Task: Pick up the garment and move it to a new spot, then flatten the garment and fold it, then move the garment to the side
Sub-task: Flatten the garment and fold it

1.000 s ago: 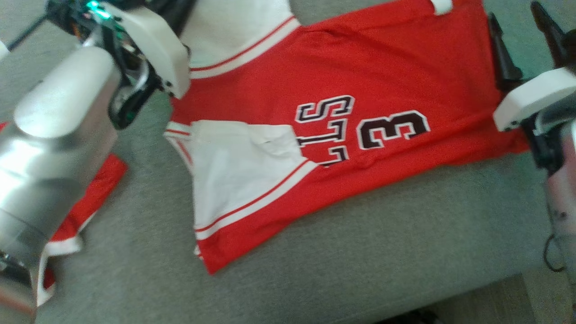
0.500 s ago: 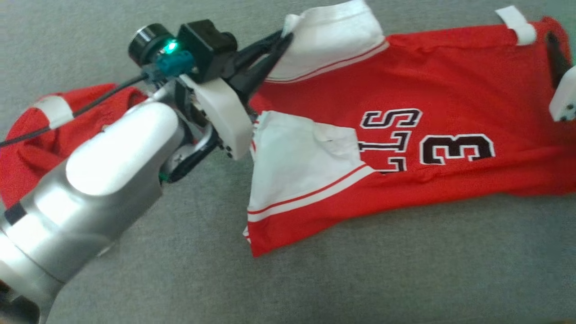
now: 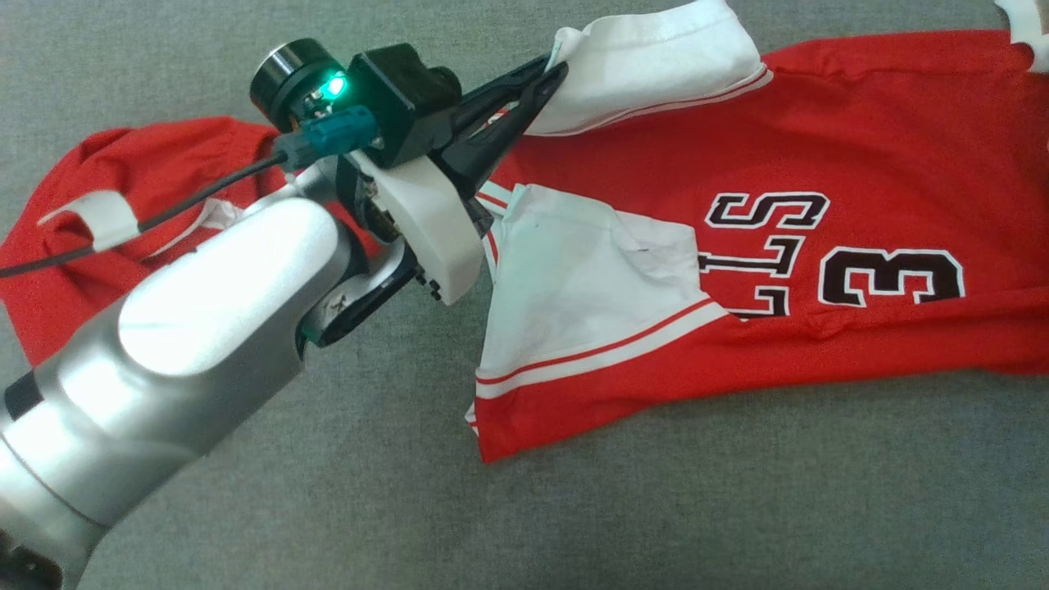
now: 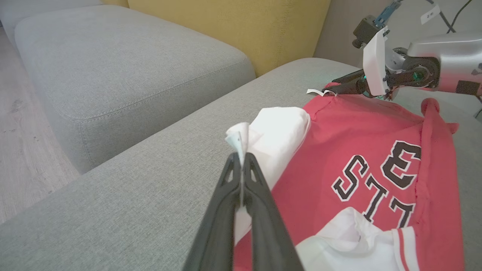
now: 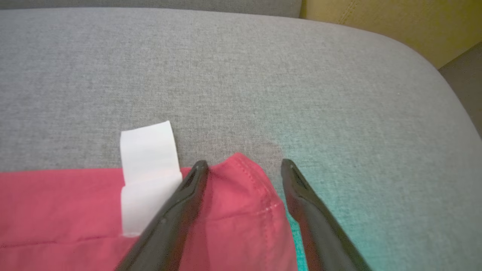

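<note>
red jersey (image 3: 819, 123) on grey sofa (image 3: 656, 508), left tool (image 3: 557, 74) pinching white sleeve (image 3: 656, 65)

Item: garment (image 3: 819, 147), a sports jersey.
Colour: red body; white panels edged with red-and-white stripes.
Marking: black characters outlined in white, a "3" beside letters partly covered by white cloth.
Pose: spread mostly flat and lightly creased; the near white panel lies folded over the lettering.
Raised part: the far white corner, lifted and pinched in the left claw (image 3: 557, 72).
Label: white label (image 5: 148, 169) at the red hem corner.
Location: grey sofa cushion (image 3: 656, 492).
</note>
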